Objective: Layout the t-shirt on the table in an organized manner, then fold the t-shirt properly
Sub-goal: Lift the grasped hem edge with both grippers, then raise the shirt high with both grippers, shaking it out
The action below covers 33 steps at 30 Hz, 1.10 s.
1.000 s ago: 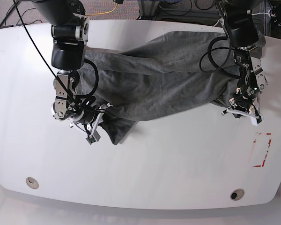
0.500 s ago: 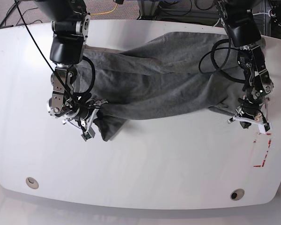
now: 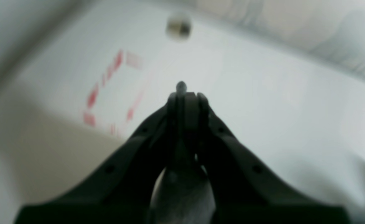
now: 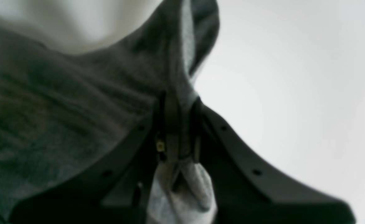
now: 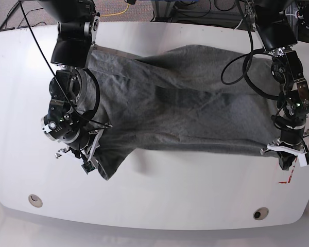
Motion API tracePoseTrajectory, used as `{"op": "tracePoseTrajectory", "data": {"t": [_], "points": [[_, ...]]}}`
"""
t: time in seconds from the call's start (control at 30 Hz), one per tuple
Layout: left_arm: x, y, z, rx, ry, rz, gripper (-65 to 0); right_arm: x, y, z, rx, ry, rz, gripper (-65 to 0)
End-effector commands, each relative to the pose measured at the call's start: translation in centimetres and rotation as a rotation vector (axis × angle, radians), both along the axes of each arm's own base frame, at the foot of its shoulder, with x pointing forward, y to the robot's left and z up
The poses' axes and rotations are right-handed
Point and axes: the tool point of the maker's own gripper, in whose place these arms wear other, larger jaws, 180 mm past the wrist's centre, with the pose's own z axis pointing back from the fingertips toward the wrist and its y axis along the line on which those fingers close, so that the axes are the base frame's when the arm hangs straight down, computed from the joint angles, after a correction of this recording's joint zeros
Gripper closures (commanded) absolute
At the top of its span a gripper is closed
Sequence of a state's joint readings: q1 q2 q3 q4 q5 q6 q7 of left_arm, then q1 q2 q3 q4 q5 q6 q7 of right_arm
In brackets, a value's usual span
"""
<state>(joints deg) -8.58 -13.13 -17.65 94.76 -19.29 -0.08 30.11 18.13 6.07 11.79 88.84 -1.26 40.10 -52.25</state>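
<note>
You're probably looking at a robotics lab. Loose cables (image 5: 121, 10) trail behind the white table (image 5: 195, 200), and red tape marks (image 5: 287, 180) sit on it.

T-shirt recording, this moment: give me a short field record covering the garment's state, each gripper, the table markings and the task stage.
garment: t-shirt, grey, stretched between the two arms, wrinkled, not flat
left gripper: shut on the t-shirt's edge, beside the red tape rectangle
right gripper: shut on the t-shirt, cloth bunched between the fingers
surface: table, white, a cable hole near the front edge
stage: layout under way, no fold made yet
</note>
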Motion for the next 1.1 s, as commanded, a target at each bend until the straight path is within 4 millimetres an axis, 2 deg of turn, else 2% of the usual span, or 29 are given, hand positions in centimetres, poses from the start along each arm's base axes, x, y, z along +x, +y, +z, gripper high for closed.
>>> {"op": "tracePoseTrajectory", "data": {"t": [0.0,0.2,0.33,0.47,0.73,0.97,1.07], "points": [[0.3,0.3,4.4,0.065,-0.115,-0.008,0.0,1.2,-0.5,3.7,-0.023,-0.104,-0.003,-0.2],[0.2,-0.6,7.9,0.097,-0.203,-0.029,0.0,1.2,-0.7,7.3,-0.068,-0.191,-0.007,-0.2],[0.0,-0.8,9.4,0.135,-0.234,-0.029,0.0,1.1,-0.5,9.4,-0.083,-0.254,-0.002,-0.2],[0.1,-1.5,9.8,0.19,-0.233,-0.036,0.0,0.9,0.7,10.2,-0.101,-0.28,0.038,-0.2],[-0.3,-3.5,11.8,0.285,-0.284,-0.066,0.0,0.6,1.4,10.9,-0.134,-0.305,0.073,-0.2],[-0.3,-3.9,13.8,0.323,-0.363,-0.061,0.0,0.5,1.7,13.3,-0.146,-0.374,0.079,-0.2],[0.1,-3.9,15.9,0.334,-0.411,-0.05,0.0,1.2,1.4,15.4,-0.16,-0.425,0.074,-0.2]]}}
